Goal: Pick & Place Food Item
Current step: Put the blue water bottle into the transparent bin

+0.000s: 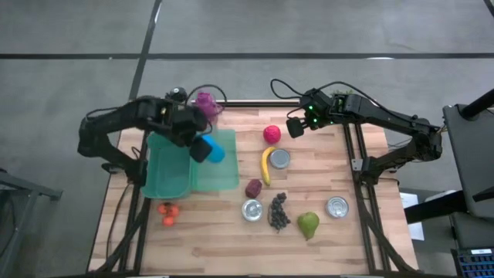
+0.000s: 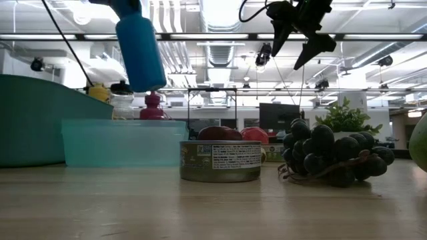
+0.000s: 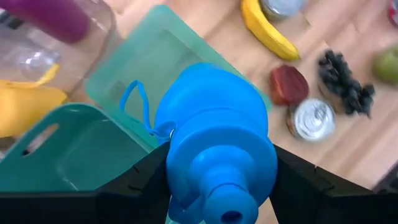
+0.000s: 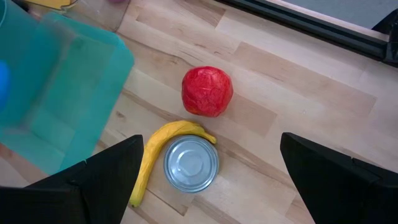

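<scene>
My left gripper (image 1: 193, 144) is shut on a blue bottle (image 3: 217, 137), high above a teal bin (image 1: 166, 176) and the flat teal tray (image 1: 222, 170) beside it. In the low view the bottle (image 2: 140, 53) hangs well above the tray. My right gripper (image 1: 296, 127) stands open in the air at the table's far side, above a red apple (image 4: 207, 91), a banana (image 4: 155, 155) and a can (image 4: 191, 164), all lying on the wood. My left gripper pinches the blue bottle's upper body just below the cap (image 3: 177, 165) between its two fingers (image 3: 140, 183). The fingers come from above, pointing steeply down. The bottle hangs below them, cap end up and slightly tilted, clear of the bin and tray.
Grapes (image 1: 278, 212), a green pear (image 1: 309, 225), a dark red fruit (image 1: 253, 188) and two cans (image 1: 252, 209) (image 1: 336, 207) lie on the near half. Small orange items (image 1: 168, 212) sit near the bin. A pink-capped bottle (image 1: 205, 103) stands at the far edge.
</scene>
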`<move>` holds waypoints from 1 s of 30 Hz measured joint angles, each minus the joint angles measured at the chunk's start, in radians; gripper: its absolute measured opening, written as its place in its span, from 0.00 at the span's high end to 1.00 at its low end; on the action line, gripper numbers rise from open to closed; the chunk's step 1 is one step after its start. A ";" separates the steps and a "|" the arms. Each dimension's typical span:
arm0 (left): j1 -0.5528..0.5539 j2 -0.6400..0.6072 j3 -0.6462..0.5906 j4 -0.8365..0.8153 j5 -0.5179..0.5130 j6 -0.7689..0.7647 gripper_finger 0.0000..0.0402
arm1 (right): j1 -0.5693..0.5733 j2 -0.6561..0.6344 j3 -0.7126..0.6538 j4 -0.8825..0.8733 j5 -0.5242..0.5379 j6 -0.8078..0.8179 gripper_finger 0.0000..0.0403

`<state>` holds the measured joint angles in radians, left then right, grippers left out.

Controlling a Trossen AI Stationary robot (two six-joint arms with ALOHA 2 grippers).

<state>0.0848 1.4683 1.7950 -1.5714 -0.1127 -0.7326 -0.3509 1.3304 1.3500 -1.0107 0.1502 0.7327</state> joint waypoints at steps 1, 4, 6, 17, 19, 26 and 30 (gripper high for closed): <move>0.025 -0.001 0.000 0.000 0.000 0.005 0.47 | 0.000 0.000 0.000 0.000 0.000 0.000 0.06; 0.102 -0.007 0.000 0.001 0.000 0.035 0.47 | 0.000 0.000 0.000 0.000 0.000 0.000 0.06; 0.152 -0.010 0.000 0.000 -0.001 0.046 0.47 | 0.000 0.000 0.000 0.000 0.000 0.000 0.06; 0.383 -0.005 0.000 0.001 -0.035 0.072 0.47 | 0.000 0.000 0.000 0.000 0.000 0.000 0.06; 0.412 -0.005 0.000 0.003 -0.039 0.073 0.47 | 0.000 0.000 0.000 0.000 0.000 0.000 0.06; 0.485 0.017 0.000 0.026 -0.045 0.126 0.47 | 0.000 0.000 0.000 0.000 0.000 0.000 0.06; 0.498 0.048 -0.001 0.032 -0.045 0.139 0.47 | 0.000 0.000 0.000 0.000 0.000 0.000 0.06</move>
<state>0.5823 1.5167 1.7939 -1.5398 -0.1581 -0.5935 -0.3511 1.3304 1.3501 -1.0107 0.1504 0.7327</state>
